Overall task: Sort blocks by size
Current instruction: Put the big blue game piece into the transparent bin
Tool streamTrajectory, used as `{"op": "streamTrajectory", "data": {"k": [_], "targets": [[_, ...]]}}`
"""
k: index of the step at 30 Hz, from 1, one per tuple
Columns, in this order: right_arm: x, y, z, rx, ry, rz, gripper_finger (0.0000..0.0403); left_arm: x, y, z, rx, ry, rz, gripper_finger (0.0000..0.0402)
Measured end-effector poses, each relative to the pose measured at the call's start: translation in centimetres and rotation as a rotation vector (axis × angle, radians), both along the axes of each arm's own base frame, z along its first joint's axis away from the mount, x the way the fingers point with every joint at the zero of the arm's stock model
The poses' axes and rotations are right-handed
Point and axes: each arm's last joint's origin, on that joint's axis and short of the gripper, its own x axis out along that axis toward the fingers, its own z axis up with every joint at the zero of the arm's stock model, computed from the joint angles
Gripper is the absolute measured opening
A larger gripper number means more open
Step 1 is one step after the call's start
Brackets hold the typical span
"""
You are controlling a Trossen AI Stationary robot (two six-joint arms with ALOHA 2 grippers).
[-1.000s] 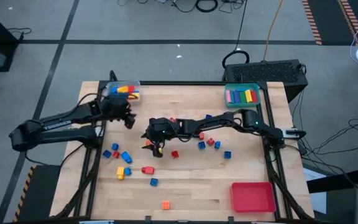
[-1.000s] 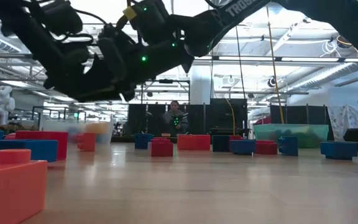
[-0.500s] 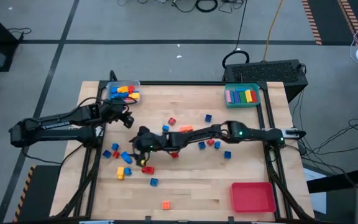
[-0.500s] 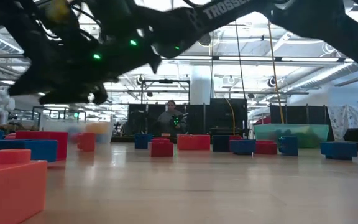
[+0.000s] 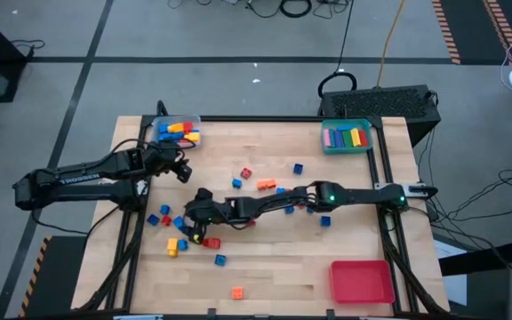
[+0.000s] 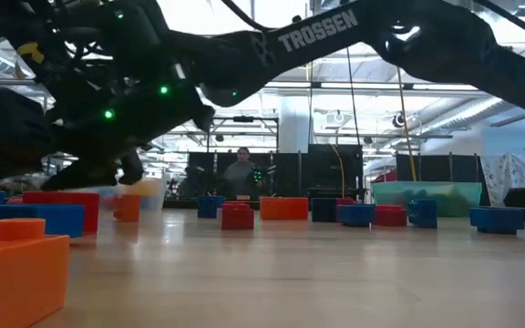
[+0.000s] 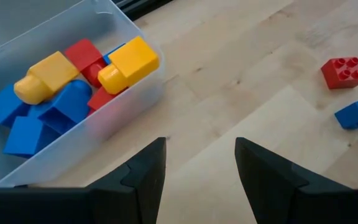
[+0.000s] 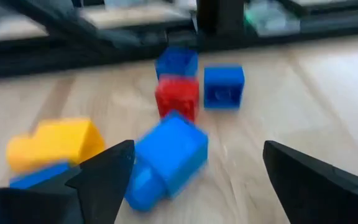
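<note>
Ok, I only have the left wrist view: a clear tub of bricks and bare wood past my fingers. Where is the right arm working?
Observer: The right hand is stretched across to the left half of the table, low over the loose bricks, jaws wide open and nothing held.
Operator: What is it lined up on?
Observer: In the right wrist view a blue plastic brick lies between its open fingers, ungripped, with a yellow plastic brick beside it.
Operator: And the other trays?
Observer: The teal rectangular tray of long bars sits at the far right corner, and the red rectangular tray at the near right corner.
</note>
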Motion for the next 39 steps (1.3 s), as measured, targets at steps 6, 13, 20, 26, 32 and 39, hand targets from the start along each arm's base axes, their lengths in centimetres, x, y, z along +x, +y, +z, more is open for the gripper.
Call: {"op": "streamTrajectory", "data": {"k": [6,13,20,26,32,39], "targets": [[0.1,0.1,-1.5,0.029,0.003,0.024,0.0339,0.0,0.0,0.0,0.003,0.000,0.004,0.0191],[0.2,0.6,-1.3,0.017,-0.029,0.066,0.0339,0.0,0.1,0.1,0.013,-0.003,0.011,0.0191],[0.2,-0.3,-1.4,-0.024,-0.012,0.069,0.0339,0.2,0.1,0.3,0.024,-0.033,0.012,0.0191],[0.1,-1.3,-2.0,-0.025,0.045,0.114,0.0338,0.3,0.2,0.3,0.027,-0.040,0.012,0.0191],[0.2,-1.5,-2.6,-0.023,0.035,0.153,0.0332,0.4,0.2,0.4,0.035,-0.062,0.012,0.0191],[0.2,-1.6,-2.5,-0.042,0.027,0.165,0.0238,0.5,0.2,0.5,0.037,-0.067,0.011,0.0191]]}}
